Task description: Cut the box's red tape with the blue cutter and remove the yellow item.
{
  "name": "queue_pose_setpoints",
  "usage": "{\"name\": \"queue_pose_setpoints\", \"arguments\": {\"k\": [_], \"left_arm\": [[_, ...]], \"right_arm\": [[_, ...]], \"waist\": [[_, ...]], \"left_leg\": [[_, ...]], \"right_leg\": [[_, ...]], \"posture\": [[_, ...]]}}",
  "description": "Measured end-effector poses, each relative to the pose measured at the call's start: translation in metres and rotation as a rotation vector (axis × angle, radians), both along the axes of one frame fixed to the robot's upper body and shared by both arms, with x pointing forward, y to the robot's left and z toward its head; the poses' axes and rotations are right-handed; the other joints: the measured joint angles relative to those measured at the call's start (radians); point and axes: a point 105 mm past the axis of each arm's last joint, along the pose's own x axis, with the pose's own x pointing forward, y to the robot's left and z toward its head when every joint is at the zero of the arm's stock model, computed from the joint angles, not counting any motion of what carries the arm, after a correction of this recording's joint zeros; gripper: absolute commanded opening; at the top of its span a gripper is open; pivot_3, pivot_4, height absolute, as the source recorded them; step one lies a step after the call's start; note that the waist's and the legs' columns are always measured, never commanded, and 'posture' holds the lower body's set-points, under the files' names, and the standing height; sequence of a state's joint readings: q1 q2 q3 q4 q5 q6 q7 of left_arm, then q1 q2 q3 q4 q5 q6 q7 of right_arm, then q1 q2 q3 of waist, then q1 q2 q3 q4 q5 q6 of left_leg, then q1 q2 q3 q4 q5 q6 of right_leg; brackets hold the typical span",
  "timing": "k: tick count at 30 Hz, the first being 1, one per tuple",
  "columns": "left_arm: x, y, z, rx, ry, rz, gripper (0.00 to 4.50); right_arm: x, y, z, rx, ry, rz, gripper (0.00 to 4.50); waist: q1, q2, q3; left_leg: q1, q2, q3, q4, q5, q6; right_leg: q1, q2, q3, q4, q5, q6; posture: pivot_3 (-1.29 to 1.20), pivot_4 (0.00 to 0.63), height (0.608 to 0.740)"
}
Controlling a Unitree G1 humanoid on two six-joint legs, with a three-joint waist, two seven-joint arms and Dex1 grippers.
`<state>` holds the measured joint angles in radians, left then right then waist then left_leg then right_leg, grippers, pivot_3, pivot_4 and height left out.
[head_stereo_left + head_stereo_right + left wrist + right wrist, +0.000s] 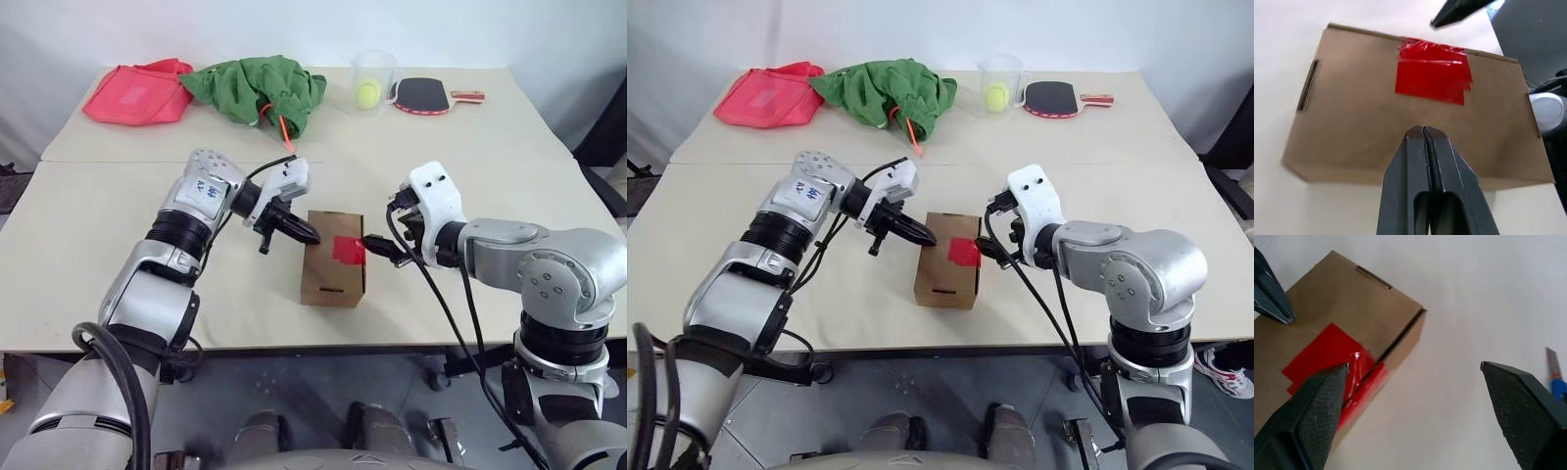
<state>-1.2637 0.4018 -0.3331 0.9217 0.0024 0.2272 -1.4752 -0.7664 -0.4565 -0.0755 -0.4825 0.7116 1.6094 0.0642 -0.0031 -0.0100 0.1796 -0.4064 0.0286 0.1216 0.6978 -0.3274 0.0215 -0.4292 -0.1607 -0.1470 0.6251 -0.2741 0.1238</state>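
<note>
Left eye view: the box [333,272] stands mid-worktop, red tape [347,251] already slit. Left gripper [306,233], jaws closed and empty, hovers beside the tape; right gripper [380,247], jaws wide open, faces it. Next move likely is opening the box.

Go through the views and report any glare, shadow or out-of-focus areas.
Right wrist view: a small bright glint on the red tape beside one finger; the blue cutter at the frame edge looks soft. Left wrist view: the shut left gripper is sharp and the box evenly lit. Left eye view: soft, even light on the table, faint shadows.
</note>
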Motion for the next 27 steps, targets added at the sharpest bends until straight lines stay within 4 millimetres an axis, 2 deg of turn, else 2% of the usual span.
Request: {"name": "queue_pose_setpoints", "arguments": {"k": [8,21,27], "left_arm": [[0.002,-0.004,0.000,0.026,-0.040,-0.029,0.02],[0.003,-0.006,-0.001,0.026,-0.053,-0.044,0.02],[0.003,-0.007,-0.002,0.028,-0.054,-0.043,0.02]], "right_arm": [[-0.003,-0.001,-0.016,-0.003,0.052,-0.025,4.50],[-0.005,-0.004,-0.022,0.012,0.066,-0.038,4.50],[-0.006,-0.014,-0.026,-0.036,0.077,-0.050,4.50]], "waist": [[0.001,0.000,0.000],[0.002,-0.001,-0.001],[0.004,-0.003,-0.002]], "left_leg": [[0.000,0.000,0.000,0.000,0.000,0.000],[0.001,0.000,-0.001,0.001,-0.001,0.001],[0.001,0.000,-0.001,0.001,-0.001,0.002]], "right_leg": [[0.000,0.000,0.000,0.000,0.000,0.000],[0.002,0.000,0.000,0.000,0.000,0.000],[0.002,0.000,0.000,0.000,0.000,0.000]], "posture": [[0.00,0.150,0.740],[0.00,0.150,0.740],[0.00,0.150,0.740]]}}
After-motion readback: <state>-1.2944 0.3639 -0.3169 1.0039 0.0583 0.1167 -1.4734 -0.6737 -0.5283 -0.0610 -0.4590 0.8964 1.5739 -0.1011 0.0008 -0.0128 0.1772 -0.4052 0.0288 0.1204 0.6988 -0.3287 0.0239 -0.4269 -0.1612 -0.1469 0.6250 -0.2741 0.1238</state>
